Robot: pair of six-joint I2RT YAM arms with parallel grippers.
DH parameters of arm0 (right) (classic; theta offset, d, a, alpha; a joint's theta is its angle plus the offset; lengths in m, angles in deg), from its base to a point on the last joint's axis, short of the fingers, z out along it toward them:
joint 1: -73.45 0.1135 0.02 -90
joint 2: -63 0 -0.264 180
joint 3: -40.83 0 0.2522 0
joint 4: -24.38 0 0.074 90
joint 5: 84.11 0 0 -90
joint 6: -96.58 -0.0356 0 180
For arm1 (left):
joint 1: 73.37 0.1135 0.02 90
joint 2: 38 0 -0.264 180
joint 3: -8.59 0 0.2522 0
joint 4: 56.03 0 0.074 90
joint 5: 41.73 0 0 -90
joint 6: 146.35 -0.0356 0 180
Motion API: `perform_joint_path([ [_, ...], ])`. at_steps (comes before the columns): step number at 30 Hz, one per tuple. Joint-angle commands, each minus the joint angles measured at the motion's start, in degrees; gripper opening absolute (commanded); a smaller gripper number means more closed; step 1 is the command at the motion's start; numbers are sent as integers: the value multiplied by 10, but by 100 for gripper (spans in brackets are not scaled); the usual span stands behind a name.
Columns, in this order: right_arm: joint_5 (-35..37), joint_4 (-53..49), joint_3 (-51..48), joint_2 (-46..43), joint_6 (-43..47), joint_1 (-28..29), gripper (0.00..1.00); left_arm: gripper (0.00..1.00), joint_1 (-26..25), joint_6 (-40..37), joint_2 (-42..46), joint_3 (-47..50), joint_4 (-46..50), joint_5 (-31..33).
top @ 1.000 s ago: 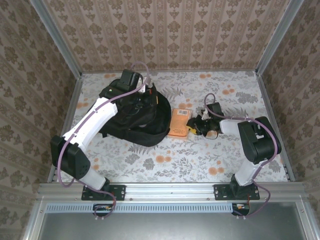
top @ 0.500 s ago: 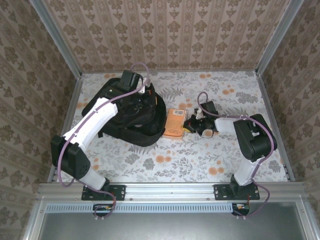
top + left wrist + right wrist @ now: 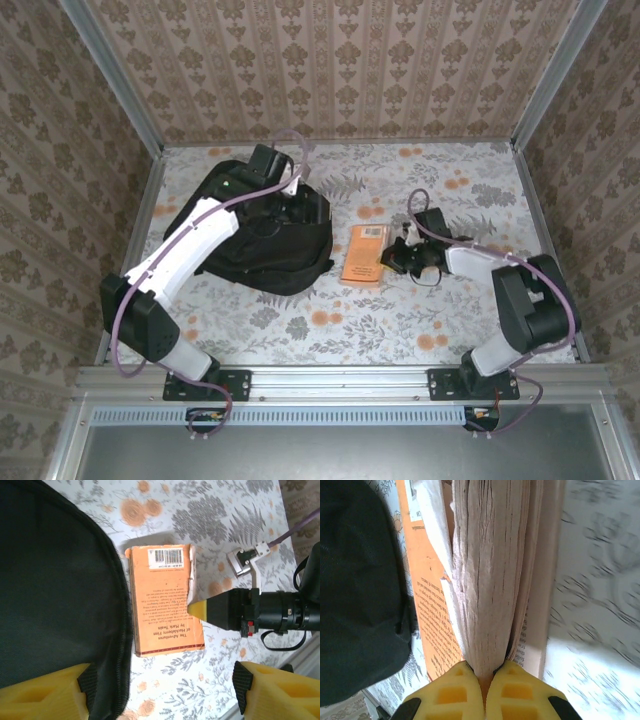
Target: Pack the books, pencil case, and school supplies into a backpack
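The black backpack [image 3: 262,238] lies at the left of the table, its edge also in the left wrist view [image 3: 50,580]. An orange paperback, one of the books [image 3: 363,252], lies just right of it, back cover up [image 3: 162,600]. My left gripper [image 3: 162,692] hovers open above the backpack's edge, nothing between its fingers. My right gripper [image 3: 485,672] is shut on the book's page block [image 3: 490,570] from the right side, the cover [image 3: 432,615] splayed away. Its yellow fingertip [image 3: 200,607] touches the book's edge. The pencil case and school supplies are out of view.
A floral cloth [image 3: 330,320] covers the table, with bare room along the front and back right. Metal frame posts [image 3: 535,215] and wallpapered walls close in the sides and back. The right arm's cable [image 3: 415,205] loops above its wrist.
My left gripper has opened over the backpack, which has shifted a little. My right gripper has shut on the book's pages, and the book has shifted slightly right.
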Motion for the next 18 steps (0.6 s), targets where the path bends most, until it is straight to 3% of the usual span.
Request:
perform_joint_path([
  [1,-15,-19,-37,-68,5,-27,0,75,-34,-6,-22,-24,-2,-2],
  [11,-135,87,-154,-207,-140,-121,0,78,-96,83,-171,-43,-66,-44],
  [18,-177,101,-169,-250,-176,-157,0,79,-111,152,-225,-48,-101,-65],
])
